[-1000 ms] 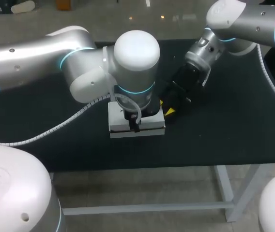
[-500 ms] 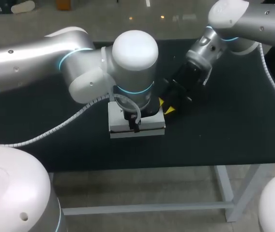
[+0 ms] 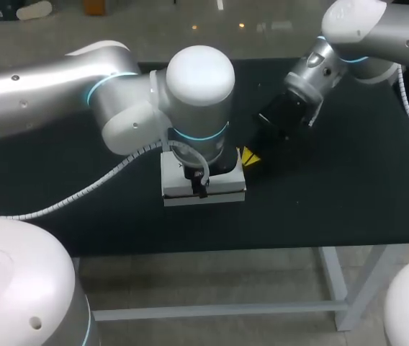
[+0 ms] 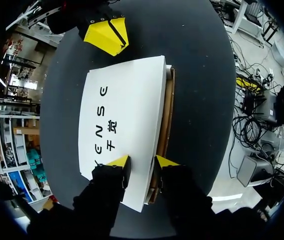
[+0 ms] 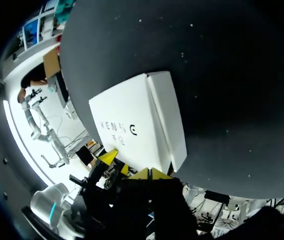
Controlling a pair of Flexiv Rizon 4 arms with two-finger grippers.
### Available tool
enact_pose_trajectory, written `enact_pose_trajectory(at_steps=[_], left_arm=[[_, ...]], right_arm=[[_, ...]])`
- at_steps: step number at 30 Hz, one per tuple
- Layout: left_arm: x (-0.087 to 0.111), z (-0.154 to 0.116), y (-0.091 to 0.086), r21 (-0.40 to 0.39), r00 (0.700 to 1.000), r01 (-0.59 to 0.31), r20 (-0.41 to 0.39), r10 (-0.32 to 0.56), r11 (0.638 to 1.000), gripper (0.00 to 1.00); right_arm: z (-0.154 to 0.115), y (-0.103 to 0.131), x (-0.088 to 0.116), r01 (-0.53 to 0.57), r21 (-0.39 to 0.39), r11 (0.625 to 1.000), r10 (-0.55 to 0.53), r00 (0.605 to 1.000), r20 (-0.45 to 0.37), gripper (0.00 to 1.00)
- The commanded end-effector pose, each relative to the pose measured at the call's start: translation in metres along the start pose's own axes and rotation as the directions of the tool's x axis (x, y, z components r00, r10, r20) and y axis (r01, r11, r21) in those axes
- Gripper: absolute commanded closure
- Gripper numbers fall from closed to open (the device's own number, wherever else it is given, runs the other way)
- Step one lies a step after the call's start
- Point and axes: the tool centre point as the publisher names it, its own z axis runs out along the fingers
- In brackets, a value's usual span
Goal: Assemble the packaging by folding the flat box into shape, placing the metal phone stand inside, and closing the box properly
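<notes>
The white box point(image 3: 219, 189) lies on the black table with its printed lid point(image 4: 122, 115) up; a brown inner edge point(image 4: 167, 115) shows along one long side. My left arm point(image 3: 190, 108) stands right over the box. Its gripper point(image 4: 142, 162) is open, one yellow tip over the lid, the other just past that edge. My right gripper point(image 3: 249, 156) sits just off the box's right end, its yellow tips pressed together with nothing between them. In the right wrist view the gripper point(image 5: 151, 174) is shut, just short of the box point(image 5: 132, 120). The phone stand is not visible.
The dark tabletop point(image 3: 334, 202) stretches bare to the right and front of the box. Its front edge point(image 3: 262, 249) runs a short way below the box. A grey cable point(image 3: 82, 194) trails from my left arm across the table's left part.
My right gripper has shut and its wrist has drawn back up and to the right, away from the box. The left arm and the box have stayed put.
</notes>
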Motion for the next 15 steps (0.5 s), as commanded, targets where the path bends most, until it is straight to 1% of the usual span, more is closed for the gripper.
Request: enact_pose_trajectory(at_steps=[1,6,15], left_arm=[[0.002,0.003,0.0,-0.002,1.0,0.002,0.002,-0.002,1.0,0.67],[0.002,0.002,0.0,-0.003,1.0,0.002,0.003,-0.002,1.0,0.67],[0.002,0.001,0.001,-0.006,1.0,0.0,0.005,0.0,1.0,0.66]], right_arm=[[0.006,-0.015,0.002,0.04,-0.062,0.997,-0.039,0.999,0.016,1.0],[0.012,-0.022,0.004,0.093,-0.113,0.989,-0.089,0.995,0.043,1.0],[0.02,-0.026,0.004,0.145,-0.125,0.982,-0.139,0.989,0.053,1.0]])
